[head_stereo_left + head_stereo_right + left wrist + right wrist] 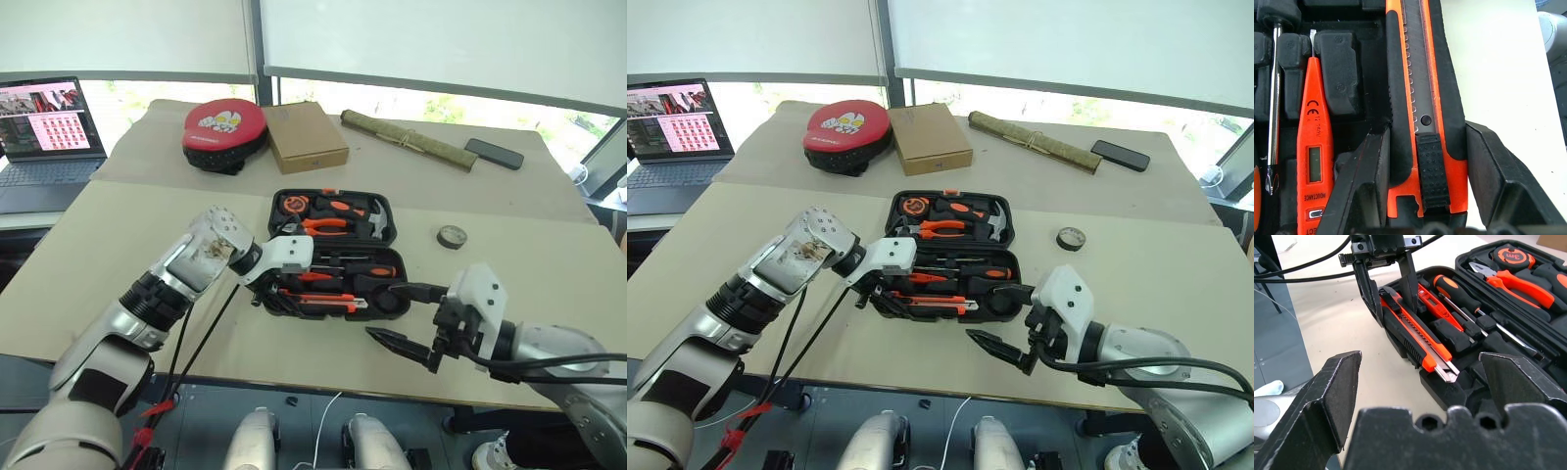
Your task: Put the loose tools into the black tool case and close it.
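Left gripper (1385, 291) pinches the utility knife (1418, 335), lying left-right along the black tool case (384, 211) near edge; right gripper (404, 315) idles wide open, empty.

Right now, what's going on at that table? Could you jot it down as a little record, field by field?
Case: black tool case lies open on the table.
Knife: utility knife lies along the case's front edge, partly in its slot.
Left gripper: fingers either side of the knife's rear end.
Right gripper: fingers wide apart, holding nothing, by the case's front right corner.
Already inside: screwdrivers, pliers.
Elsewhere on the table: cardboard box, red pad, phone.
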Tool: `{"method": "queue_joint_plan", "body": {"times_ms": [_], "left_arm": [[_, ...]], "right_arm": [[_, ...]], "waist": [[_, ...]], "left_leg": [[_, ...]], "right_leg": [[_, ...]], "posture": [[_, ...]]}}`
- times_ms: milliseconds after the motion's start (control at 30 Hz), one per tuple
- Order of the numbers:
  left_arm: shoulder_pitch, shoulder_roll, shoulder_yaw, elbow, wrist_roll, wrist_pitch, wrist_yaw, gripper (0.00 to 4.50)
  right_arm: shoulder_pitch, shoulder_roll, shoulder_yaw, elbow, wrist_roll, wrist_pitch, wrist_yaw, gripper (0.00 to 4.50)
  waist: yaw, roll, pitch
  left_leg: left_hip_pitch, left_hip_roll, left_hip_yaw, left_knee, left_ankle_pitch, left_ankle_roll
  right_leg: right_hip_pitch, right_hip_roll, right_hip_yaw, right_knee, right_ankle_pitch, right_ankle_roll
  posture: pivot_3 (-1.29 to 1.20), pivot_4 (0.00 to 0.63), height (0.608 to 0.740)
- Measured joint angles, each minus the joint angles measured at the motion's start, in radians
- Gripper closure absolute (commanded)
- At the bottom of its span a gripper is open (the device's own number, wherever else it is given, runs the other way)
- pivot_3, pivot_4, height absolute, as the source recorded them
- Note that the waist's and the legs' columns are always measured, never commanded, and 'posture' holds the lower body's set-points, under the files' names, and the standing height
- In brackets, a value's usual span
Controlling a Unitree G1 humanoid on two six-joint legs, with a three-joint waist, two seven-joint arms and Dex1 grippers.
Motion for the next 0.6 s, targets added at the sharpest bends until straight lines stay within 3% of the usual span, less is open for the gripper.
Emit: {"method": "queue_joint_plan", "body": {"times_ms": [33,167,500,600], "left_arm": [[-0.002,-0.004,0.000,0.003,0.000,0.009,0.004,1.60],[-0.004,-0.003,-0.001,0.024,0.018,0.011,0.026,0.02],[-0.049,-0.005,0.074,0.029,-0.007,0.048,0.048,0.02],[-0.047,-0.017,0.099,0.032,-0.016,0.022,0.069,0.76]], "right_arm": [[-0.006,0.000,0.001,0.001,0.000,0.000,0.000,0.00],[-0.012,0.009,0.011,0.009,-0.002,0.000,-0.003,0.00],[-0.029,0.018,0.032,0.023,-0.012,0.000,-0.004,0.00],[-0.034,0.021,0.038,0.029,-0.019,0.000,-0.004,0.00]], "waist": [[0.000,0.000,0.000],[-0.002,0.000,0.000],[-0.003,0.000,0.000],[-0.003,0.000,0.000]], "left_leg": [[0.000,0.000,0.000,0.000,0.000,0.000],[-0.001,0.000,0.000,-0.001,0.000,0.000],[-0.002,0.000,0.000,-0.001,0.000,0.000],[-0.002,0.000,0.000,-0.001,0.000,0.000]], "right_leg": [[0.000,0.000,0.000,0.000,0.000,0.000],[-0.002,0.000,0.001,0.000,0.000,0.000],[-0.003,0.001,0.001,0.000,0.000,0.000],[-0.004,0.001,0.001,0.000,0.000,0.000]], "posture": [[0.00,0.150,0.740],[0.00,0.150,0.740],[0.00,0.150,0.740],[0.00,0.150,0.740]]}}
